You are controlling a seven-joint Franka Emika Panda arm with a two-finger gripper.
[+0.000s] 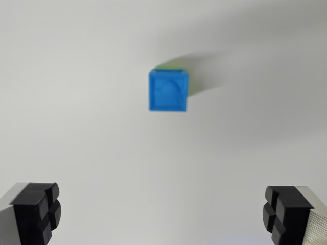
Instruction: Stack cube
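A blue cube (168,91) sits near the middle of the wrist view, seen from above. A thin green edge (170,65) of a second cube shows along its far side, so the blue cube rests on top of a green one. My gripper (162,214) hovers well above the stack and nearer the bottom of the view. Its two black fingertips (38,209) stand far apart at the lower corners with nothing between them. The stack is apart from both fingers.
The cubes stand on a plain white surface (76,127). A soft grey shadow (207,71) stretches from the stack toward the wrist view's right.
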